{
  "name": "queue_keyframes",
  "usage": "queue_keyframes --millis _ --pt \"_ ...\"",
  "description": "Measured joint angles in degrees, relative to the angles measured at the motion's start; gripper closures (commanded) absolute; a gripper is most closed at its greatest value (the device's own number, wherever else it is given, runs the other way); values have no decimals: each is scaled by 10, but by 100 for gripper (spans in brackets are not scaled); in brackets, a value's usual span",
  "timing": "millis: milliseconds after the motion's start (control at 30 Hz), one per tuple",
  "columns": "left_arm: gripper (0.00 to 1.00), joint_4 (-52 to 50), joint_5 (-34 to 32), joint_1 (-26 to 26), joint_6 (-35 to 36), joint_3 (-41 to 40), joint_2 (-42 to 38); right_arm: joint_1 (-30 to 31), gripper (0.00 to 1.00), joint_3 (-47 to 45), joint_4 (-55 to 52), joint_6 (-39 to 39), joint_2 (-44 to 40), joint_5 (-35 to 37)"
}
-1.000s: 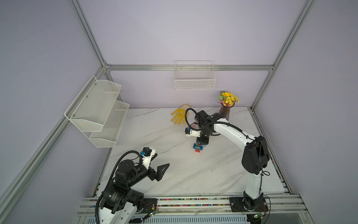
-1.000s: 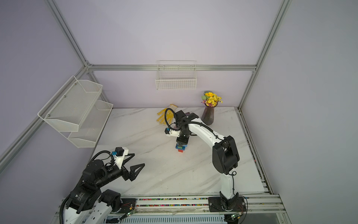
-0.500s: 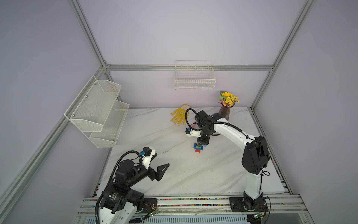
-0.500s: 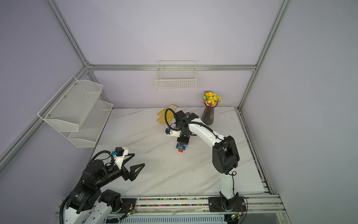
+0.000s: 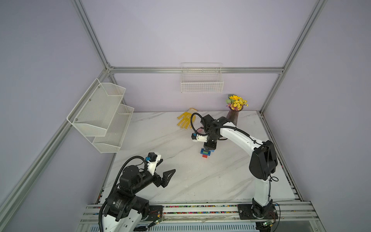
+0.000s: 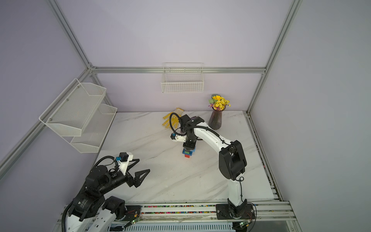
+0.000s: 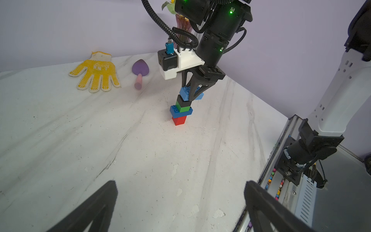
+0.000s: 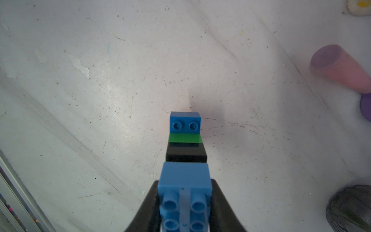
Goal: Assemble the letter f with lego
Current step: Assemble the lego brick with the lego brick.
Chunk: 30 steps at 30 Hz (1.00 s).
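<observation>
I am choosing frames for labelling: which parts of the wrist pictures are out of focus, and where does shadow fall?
Right wrist view: the top blue brick, nearest the lens, and the trowel handle are blurred; the lower blue brick is sharp, a shadow beside it. Left wrist view: the left gripper is dark and blurred; the brick stack is sharp.

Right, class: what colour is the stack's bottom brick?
The bottom brick is red, clearest in the left wrist view.

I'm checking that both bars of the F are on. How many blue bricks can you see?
2. The upper blue brick tops the stack, clamped in the right gripper. The lower blue brick sits between the red brick and the green brick. None appears hidden.
</observation>
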Motion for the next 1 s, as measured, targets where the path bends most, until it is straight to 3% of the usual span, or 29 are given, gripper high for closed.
queue_keyframes --millis 1000 --pt "0 0 0 0 0 0 0 10 100 23 -31 4 12 23"
